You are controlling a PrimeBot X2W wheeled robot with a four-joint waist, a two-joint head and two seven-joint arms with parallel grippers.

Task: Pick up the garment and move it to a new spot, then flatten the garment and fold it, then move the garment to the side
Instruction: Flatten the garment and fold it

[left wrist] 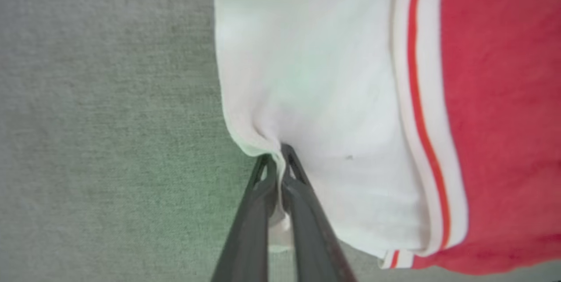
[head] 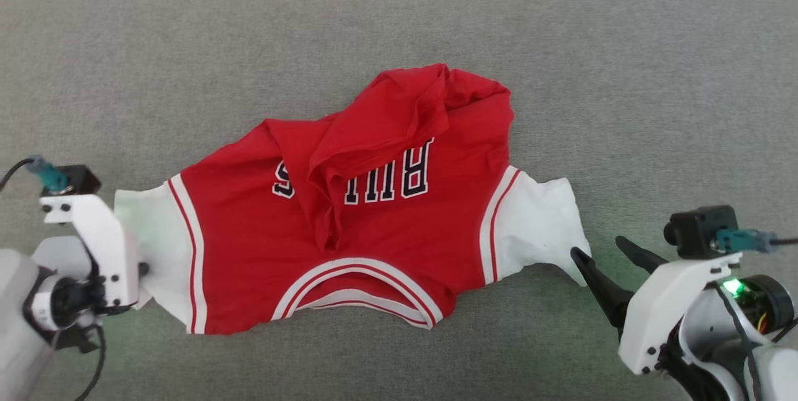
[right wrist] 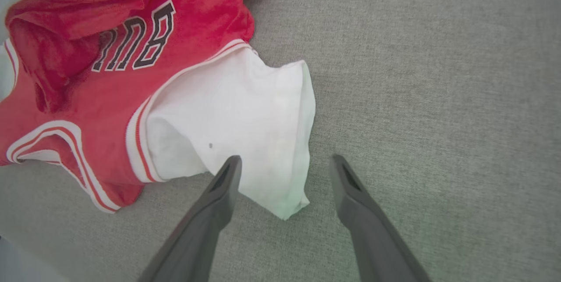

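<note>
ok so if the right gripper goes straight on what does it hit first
Probably the garment, at its white sleeve: the open right gripper points at the sleeve's outer edge, though its height above is unclear.

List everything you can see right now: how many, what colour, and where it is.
jersey: one, red with black white-outlined lettering and red-and-white trim, middle of the surface, collar toward the robot, far part bunched and folded over the print
left sleeve: one, white, at the jersey's left end
right sleeve: one, white, at the jersey's right end, lying flat
surface: one, grey woven fabric, under everything
left gripper: one, dark fingers on a white wrist, lower left, shut on the left sleeve's edge
right gripper: one, dark fingers on a white wrist, lower right, open by the right sleeve's corner
</note>
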